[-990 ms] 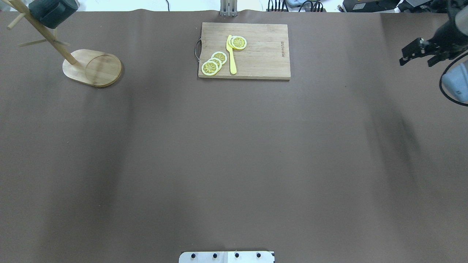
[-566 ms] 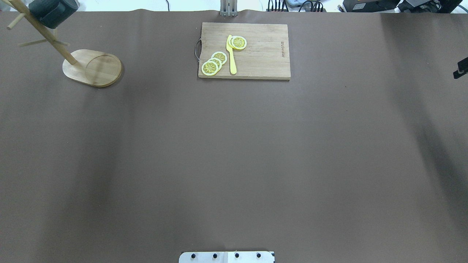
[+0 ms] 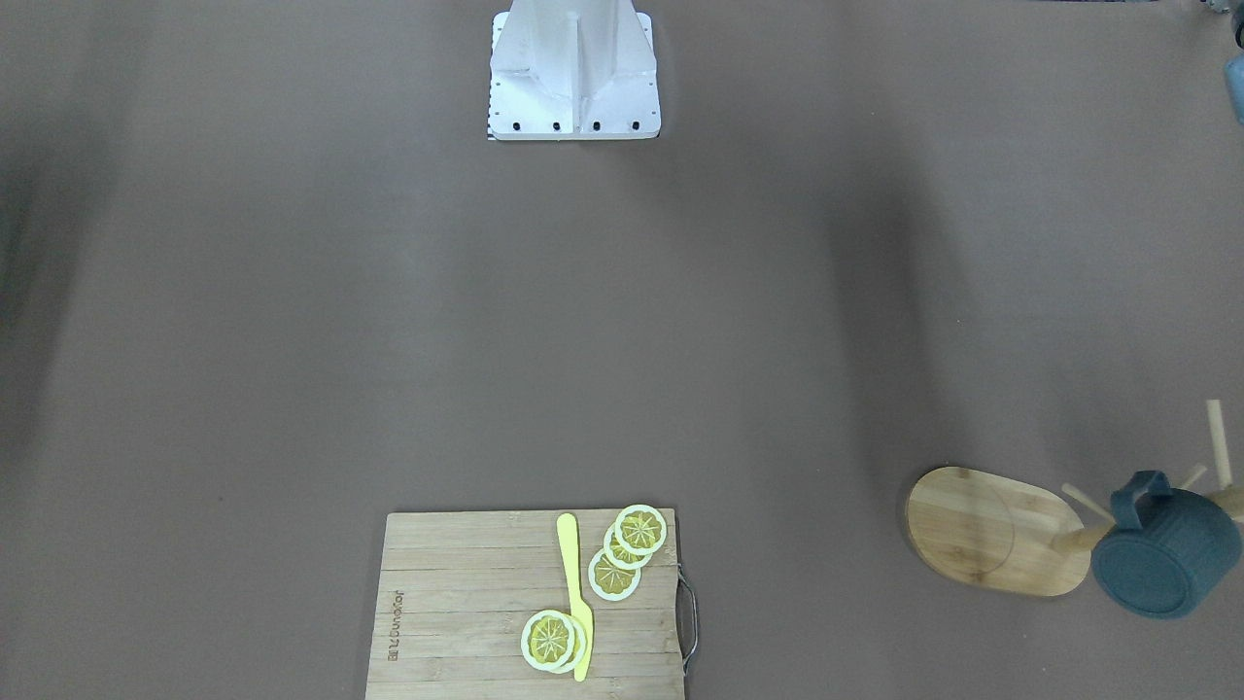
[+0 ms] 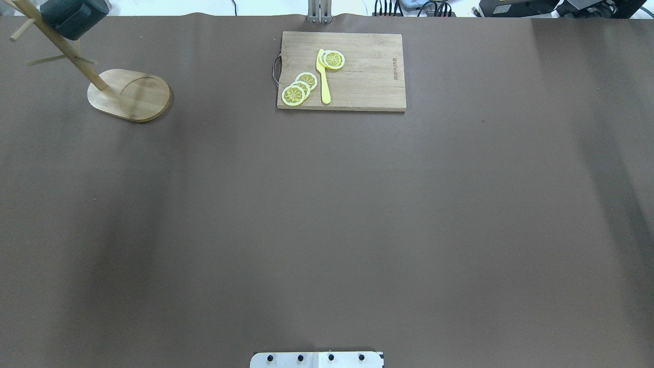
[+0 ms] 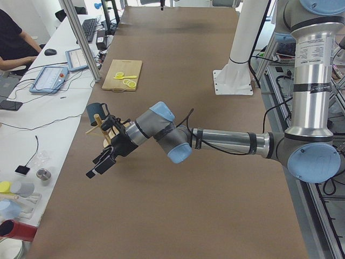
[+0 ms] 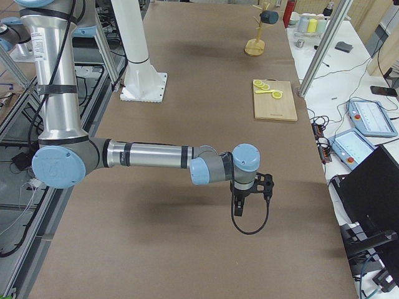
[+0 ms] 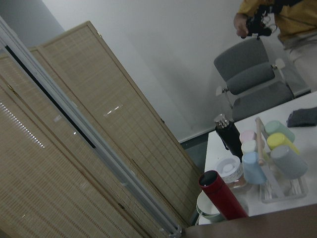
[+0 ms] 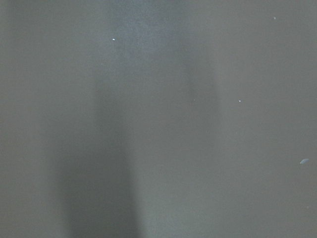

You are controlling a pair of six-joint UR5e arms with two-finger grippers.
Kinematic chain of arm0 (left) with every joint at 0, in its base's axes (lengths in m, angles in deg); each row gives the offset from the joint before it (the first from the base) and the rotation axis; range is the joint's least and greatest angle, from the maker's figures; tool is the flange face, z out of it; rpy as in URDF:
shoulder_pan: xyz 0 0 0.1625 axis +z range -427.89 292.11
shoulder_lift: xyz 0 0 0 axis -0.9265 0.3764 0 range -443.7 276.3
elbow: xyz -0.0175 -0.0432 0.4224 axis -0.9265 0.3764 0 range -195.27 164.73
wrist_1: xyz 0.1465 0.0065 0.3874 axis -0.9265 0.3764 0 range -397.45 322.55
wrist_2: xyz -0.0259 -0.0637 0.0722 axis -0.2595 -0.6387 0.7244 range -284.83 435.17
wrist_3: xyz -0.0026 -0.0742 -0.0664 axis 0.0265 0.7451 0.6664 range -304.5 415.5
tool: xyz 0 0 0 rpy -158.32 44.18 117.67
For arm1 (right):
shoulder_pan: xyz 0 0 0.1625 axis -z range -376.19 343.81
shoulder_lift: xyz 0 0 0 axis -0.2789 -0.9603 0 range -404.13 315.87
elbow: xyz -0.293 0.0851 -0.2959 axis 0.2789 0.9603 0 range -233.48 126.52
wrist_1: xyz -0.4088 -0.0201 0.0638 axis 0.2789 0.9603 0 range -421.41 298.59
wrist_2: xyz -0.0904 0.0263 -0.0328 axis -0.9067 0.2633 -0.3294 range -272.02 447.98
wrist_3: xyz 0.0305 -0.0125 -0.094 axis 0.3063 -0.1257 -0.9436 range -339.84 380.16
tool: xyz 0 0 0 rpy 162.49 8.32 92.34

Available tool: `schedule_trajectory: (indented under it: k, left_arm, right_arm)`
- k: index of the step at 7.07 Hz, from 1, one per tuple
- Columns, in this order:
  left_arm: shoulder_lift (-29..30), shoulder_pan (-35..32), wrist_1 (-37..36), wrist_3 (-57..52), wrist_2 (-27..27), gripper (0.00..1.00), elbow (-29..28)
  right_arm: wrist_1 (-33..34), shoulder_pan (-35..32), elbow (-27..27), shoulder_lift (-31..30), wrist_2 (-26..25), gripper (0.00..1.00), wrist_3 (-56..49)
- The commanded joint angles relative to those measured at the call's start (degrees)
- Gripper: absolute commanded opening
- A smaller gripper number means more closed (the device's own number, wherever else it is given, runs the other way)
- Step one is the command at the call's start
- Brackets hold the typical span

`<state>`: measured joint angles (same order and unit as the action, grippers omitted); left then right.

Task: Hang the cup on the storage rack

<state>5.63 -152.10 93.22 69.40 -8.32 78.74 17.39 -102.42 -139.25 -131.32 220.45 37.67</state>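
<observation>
Cannot judge the opening of the left gripper (image 5: 96, 168), aloft at the left end of the table (image 4: 327, 214), nor of the right gripper (image 6: 239, 208), pointing down over the right end. Clear of both: the cup (image 3: 1161, 566), hung by its mouth over a peg of the storage rack (image 3: 982, 530), far left corner.

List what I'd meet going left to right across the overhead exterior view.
Storage rack with the cup on it → cutting board; on the board, fanned lemon slices → yellow knife. The other slices overlap the knife.
</observation>
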Motion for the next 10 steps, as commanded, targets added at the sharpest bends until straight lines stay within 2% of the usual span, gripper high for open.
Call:
schedule_trajectory:
  k: [1, 2, 3, 5, 6, 7, 8, 9, 10]
  left_arm:
    - [2.68, -0.87, -14.24, -4.23, -9.54, 0.99, -1.02]
    - [4.60, -0.87, -22.30, -4.40, -17.50, 0.99, -1.28]
    - [5.32, -0.87, -27.34, -6.58, -26.98, 0.99, -1.37]
    - [3.84, -1.13, -31.68, -8.45, -45.00, 0.99, -1.11]
    - [3.92, -1.13, -35.70, -8.36, -49.96, 0.99, -1.02]
    - [3.92, -1.22, -38.35, -8.45, -50.53, 0.99, -0.76]
    - [3.48, -2.61, -38.38, -8.53, -50.80, 0.99, -0.67]
    - [2.35, -4.46, -38.12, -8.54, -55.07, 0.99, -0.32]
    - [0.68, -6.91, -37.68, -8.54, -57.11, 0.99, -0.41]
  right_arm:
    - [7.46, -1.67, -4.12, -0.18, 1.04, 1.00, -1.16]
    - [12.90, -1.93, -6.24, 0.09, 1.04, 1.00, -3.78]
    - [16.78, -2.02, -8.00, 0.18, 1.56, 1.00, -5.37]
    - [18.67, -2.11, -8.81, -0.78, 4.19, 1.00, -5.56]
    - [18.58, -2.19, -8.72, -1.05, 5.77, 1.00, -5.56]
    - [18.49, -2.20, -8.72, -1.31, 5.78, 1.00, -5.56]
    - [18.23, -2.20, -8.46, -1.67, 6.05, 1.00, -5.56]
    - [18.06, -2.20, -8.28, -1.67, 6.48, 1.00, -5.56]
    - [18.05, -2.20, -8.02, -1.41, 6.49, 1.00, -5.56]
